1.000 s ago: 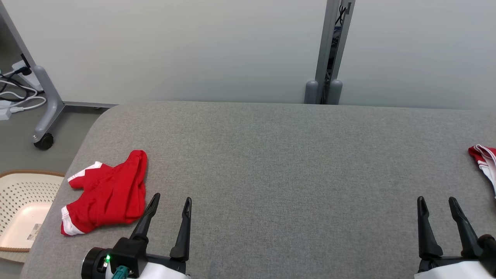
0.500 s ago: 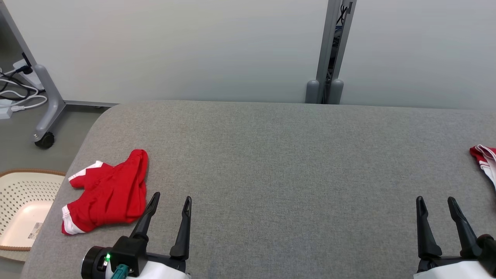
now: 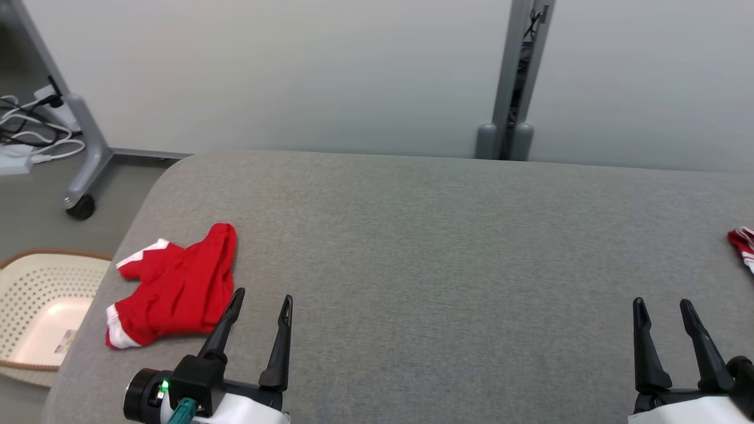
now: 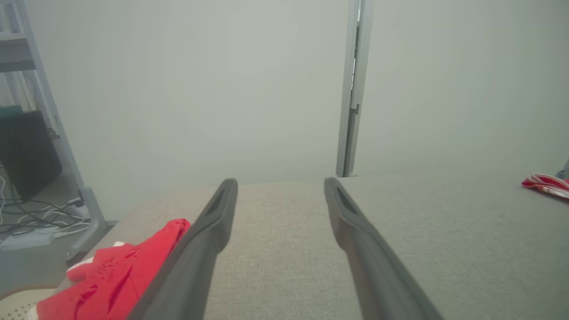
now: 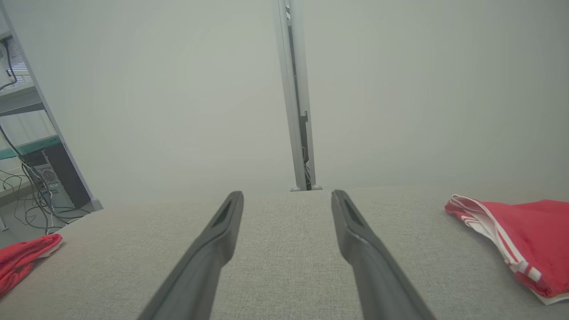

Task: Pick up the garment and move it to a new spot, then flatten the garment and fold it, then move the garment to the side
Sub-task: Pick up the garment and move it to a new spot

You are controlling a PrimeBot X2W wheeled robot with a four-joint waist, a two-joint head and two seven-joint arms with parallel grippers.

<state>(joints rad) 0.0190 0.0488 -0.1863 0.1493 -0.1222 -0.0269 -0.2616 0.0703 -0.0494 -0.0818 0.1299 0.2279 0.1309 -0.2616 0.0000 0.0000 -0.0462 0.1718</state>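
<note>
A crumpled red garment (image 3: 177,288) with white trim lies near the left end of the grey padded table (image 3: 442,235). My left gripper (image 3: 263,295) stands open just to its right, its nearer finger close beside the cloth, nothing between the fingers. The left wrist view has the garment (image 4: 106,280) low on the left, beside the open left gripper (image 4: 280,181). My right gripper (image 3: 661,302) is open and empty near the front right; the right wrist view has its fingers spread (image 5: 287,194) over bare table.
A second red and white garment (image 3: 743,244) lies at the table's right edge, flat and neat in the right wrist view (image 5: 529,235). A cream perforated basket (image 3: 35,306) sits on the floor left of the table. A wheeled stand leg (image 3: 88,159) and cables stand behind it.
The whole head picture has shifted to the right, so the camera has turned slightly left. Both grippers stay open and the garments lie as before.
</note>
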